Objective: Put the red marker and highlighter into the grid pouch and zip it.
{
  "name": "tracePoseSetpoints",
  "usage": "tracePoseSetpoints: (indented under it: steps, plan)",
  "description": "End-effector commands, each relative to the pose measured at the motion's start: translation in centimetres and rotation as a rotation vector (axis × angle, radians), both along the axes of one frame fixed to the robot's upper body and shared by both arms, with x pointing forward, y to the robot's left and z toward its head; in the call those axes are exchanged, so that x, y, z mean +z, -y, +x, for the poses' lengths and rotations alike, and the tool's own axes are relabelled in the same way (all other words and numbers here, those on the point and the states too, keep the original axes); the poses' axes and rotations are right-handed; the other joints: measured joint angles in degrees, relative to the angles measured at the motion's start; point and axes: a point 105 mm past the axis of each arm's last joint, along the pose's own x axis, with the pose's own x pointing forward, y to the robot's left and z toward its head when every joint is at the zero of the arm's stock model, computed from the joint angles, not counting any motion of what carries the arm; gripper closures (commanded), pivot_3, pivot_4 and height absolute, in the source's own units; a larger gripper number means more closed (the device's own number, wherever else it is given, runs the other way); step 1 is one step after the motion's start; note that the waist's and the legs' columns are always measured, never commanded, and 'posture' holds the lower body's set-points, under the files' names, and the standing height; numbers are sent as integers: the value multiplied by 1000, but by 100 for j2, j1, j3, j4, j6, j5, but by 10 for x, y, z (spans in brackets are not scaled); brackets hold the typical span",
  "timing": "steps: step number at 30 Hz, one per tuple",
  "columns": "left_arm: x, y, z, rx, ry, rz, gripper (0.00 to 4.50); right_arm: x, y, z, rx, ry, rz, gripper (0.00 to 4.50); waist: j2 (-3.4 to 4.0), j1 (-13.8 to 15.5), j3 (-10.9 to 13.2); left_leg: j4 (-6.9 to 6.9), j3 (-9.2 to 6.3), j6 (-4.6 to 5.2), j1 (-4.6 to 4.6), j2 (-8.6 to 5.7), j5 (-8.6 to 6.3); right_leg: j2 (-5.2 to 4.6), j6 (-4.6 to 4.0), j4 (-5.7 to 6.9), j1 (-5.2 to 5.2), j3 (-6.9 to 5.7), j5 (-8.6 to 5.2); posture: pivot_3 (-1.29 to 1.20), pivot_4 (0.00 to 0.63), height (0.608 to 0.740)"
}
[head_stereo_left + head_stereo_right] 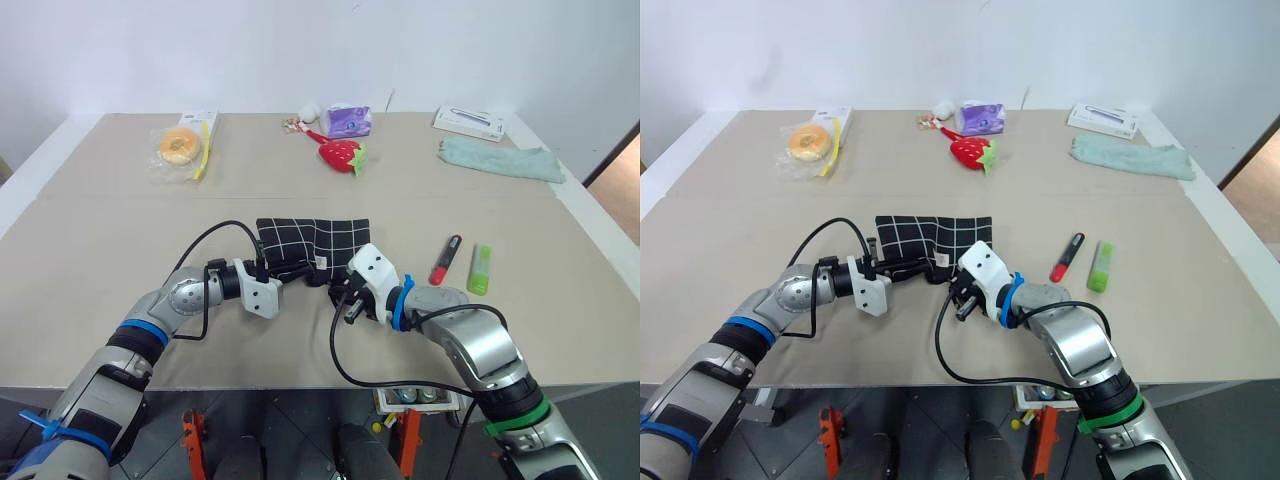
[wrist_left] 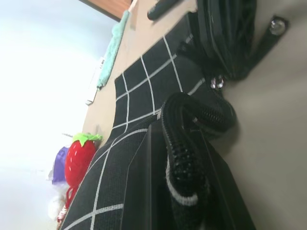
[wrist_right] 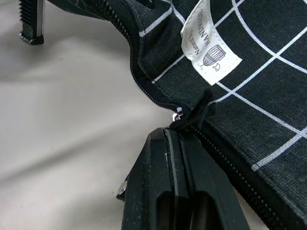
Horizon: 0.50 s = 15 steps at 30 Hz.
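While the grid pouch (image 1: 313, 240) lies flat near the middle of the counter (image 1: 100, 220), it is gripped at its near edge from both sides. On the left, the left hand (image 1: 284, 275) is seen clenched on the pouch's near left edge, apparently so that the fabric is anchored against a pull along the zipper. Just to the right, the right hand (image 3: 184, 139) is clamped shut on the black zipper pull (image 3: 194, 115), below the small white label (image 3: 209, 45); the zipper is parted beside it, so the pouch is judged to be in the course of opening. Further right, the red marker (image 1: 445, 259) and the lime-green highlighter (image 1: 480, 269) are left side by side on the counter, near but apart from the pouch, not yet put in.
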Motion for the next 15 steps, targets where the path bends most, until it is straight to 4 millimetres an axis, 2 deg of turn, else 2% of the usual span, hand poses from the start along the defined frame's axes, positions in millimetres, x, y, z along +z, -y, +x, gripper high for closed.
tracePoseSetpoints:
  steps: [1, 4, 7, 9, 15]
  plan:
    - [10, 9, -6, -38, 11, -45, 4500, 9, 1, 10, -23, 46, -11, 4412, 0, 0, 0, 0, 0, 0, -1, 0, 0, 0, 0, 0, -1, 0, 0, 0, 150, 739]
    - [9, 8, -7, -37, 1, -41, 4500, 14, 1, 11, -24, 60, 13, 4412, -1, 1, 1, 0, -1, 0, -3, -1, 0, -1, 0, 0, -1, 0, 0, 0, 150, 739]
    - [8, 3, -7, -22, -6, -32, 4500, 17, 22, 21, -96, 76, -18, 4412, -1, 4, 1, 1, -3, 0, -38, -1, 0, -1, 0, 0, -29, -1, 2, 0, 150, 739]
    - [7, 2, -7, -16, -11, -28, 4500, 17, 28, 22, -104, 80, -33, 4412, -1, 6, 1, 4, -4, 0, -55, -2, 0, -2, -2, 1, -43, -1, 4, 0, 150, 739]
    - [-3, -2, -7, 0, -58, 11, 4500, 13, 33, 17, -96, 84, -97, 4412, -1, 10, 1, 2, -9, 3, -73, -2, -1, -1, -3, 1, -60, -7, 2, 0, 150, 739]
